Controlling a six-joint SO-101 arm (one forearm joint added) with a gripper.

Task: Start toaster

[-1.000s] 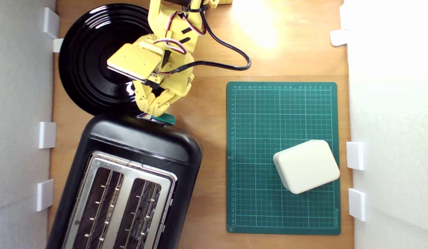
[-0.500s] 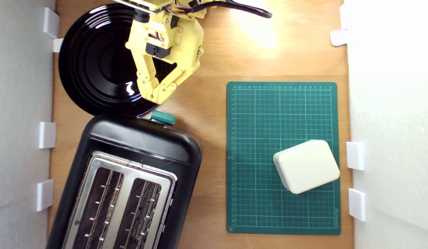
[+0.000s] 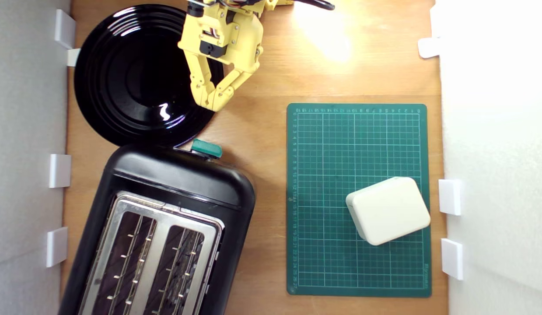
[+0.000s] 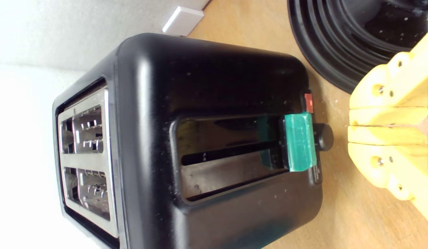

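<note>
The glossy black toaster point(image 3: 179, 175) lies at the exterior view's lower left, its silver top plate and two empty slots facing up. Its teal lever knob point(image 3: 206, 148) sticks out of the end facing the arm. My yellow gripper point(image 3: 214, 104) hovers apart from the knob, over the plate's rim, fingers pressed together with nothing between them. In the wrist view the toaster point(image 4: 214, 79) fills the left and middle. The lever knob point(image 4: 298, 141) sits at the table end of its slot, and my gripper point(image 4: 352, 126) is shut a short gap away.
A round black plate point(image 3: 122, 74) lies beside the toaster's lever end. A green cutting mat point(image 3: 358, 144) carries a cream rounded box point(image 3: 388, 210) at the exterior view's right. White brackets point(image 3: 60, 170) line the side walls. A red button point(image 4: 308, 102) and black dial point(image 4: 323, 137) flank the lever.
The gripper was touching the teal lever knob a second ago; it has since pulled back from it toward the top of the exterior view. The toaster has not shifted.
</note>
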